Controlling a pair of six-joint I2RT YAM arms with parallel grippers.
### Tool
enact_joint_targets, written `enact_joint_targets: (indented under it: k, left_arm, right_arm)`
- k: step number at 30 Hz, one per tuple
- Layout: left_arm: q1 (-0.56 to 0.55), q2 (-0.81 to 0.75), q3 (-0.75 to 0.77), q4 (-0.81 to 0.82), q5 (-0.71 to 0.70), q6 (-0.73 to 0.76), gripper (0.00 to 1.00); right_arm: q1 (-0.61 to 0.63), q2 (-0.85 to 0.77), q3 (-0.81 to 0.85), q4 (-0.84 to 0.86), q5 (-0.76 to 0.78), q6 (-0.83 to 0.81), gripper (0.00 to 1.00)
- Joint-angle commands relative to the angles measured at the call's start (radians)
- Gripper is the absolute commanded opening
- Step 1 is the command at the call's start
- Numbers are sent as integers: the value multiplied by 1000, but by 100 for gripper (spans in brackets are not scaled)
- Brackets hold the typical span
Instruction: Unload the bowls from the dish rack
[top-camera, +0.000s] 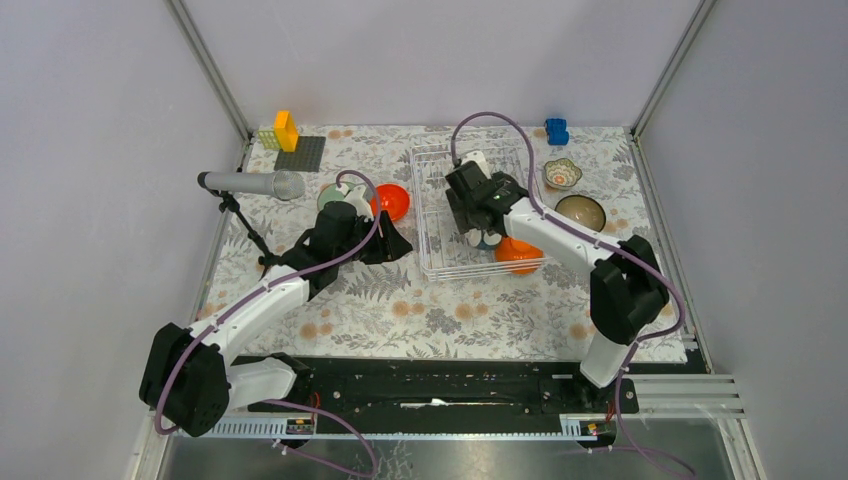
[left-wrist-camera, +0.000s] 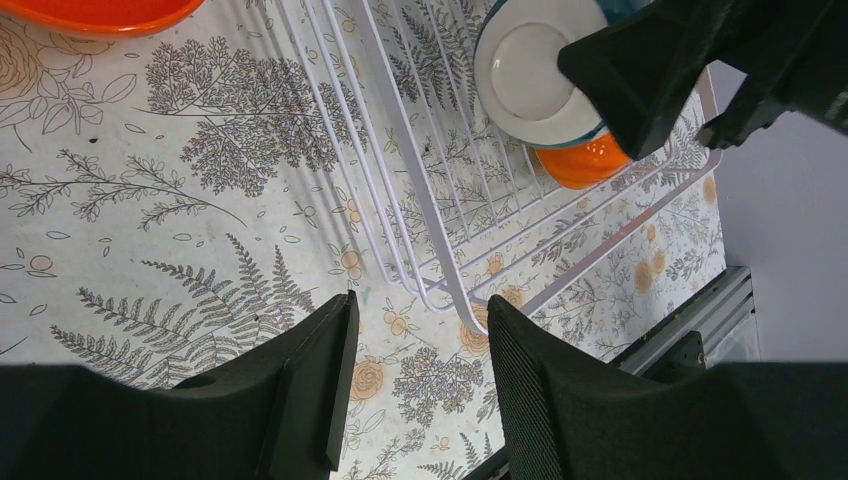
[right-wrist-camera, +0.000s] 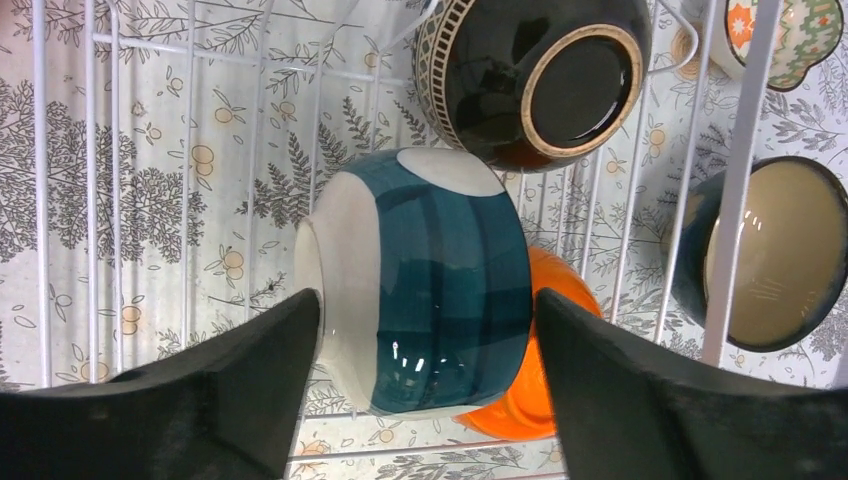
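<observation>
Well, on my right wrist feed the right gripper (right-wrist-camera: 425, 300) sits down inside the dish rack (right-wrist-camera: 745, 150) with its two fingers (right-wrist-camera: 250, 390) spread either side of the teal bowl (right-wrist-camera: 440, 280). That bowl lies on its side between them, white foot towards one fingertip and rim towards the other. Both tips look to be right at its surface, but I cannot tell whether they are squeezing it or only bracketing it. Under the teal bowl, close to the rim-side fingertip, an orange bowl (right-wrist-camera: 505, 422) peeks out, touching it. Beyond the fingertips a black bowl (right-wrist-camera: 540, 80) with a patterned band leans with its foot turned to the camera, also inside the wires. Outside the rack wall, off to the side of that same rim-side finger, I see a dark bowl with a cream inside (right-wrist-camera: 770, 260) and, further ahead, a small patterned bowl (right-wrist-camera: 790, 30) on the floral cloth (right-wrist-camera: 140, 200). My left gripper (left-wrist-camera: 420, 320) hangs over the cloth with its fingers apart and nothing between them. The rack's corner lies just ahead of one fingertip, and another orange bowl (left-wrist-camera: 100, 12) sits well ahead of the other finger, outside the rack.
</observation>
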Motion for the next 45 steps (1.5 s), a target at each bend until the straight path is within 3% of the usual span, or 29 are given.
enact_joint_targets:
  k: [1,3,13,20,30,38,45]
  left_arm:
    - [-2,-34,30,24,-13,18,56]
    - [-2,-35,29,23,-15,19,56]
    - [-2,-56,23,8,-23,25,55]
    - [-2,-62,15,3,-29,26,55]
    - [-2,-72,15,1,-36,22,56]
    - [-2,-78,11,0,-48,19,56]
    - [-2,-82,6,-2,-52,21,56]
  right_arm:
    - [45,26,61,17,81,-23,93]
    - [54,43,62,12,55,-20,99]
    - [54,9,36,47,-165,8,99]
    - [52,-9,26,49,-169,33,86]
    - [-2,-43,8,67,-1,209,62]
    - [-114,-30,-56,106,-165,311,55]
    - [-140,6,-80,138,-252,324,54]
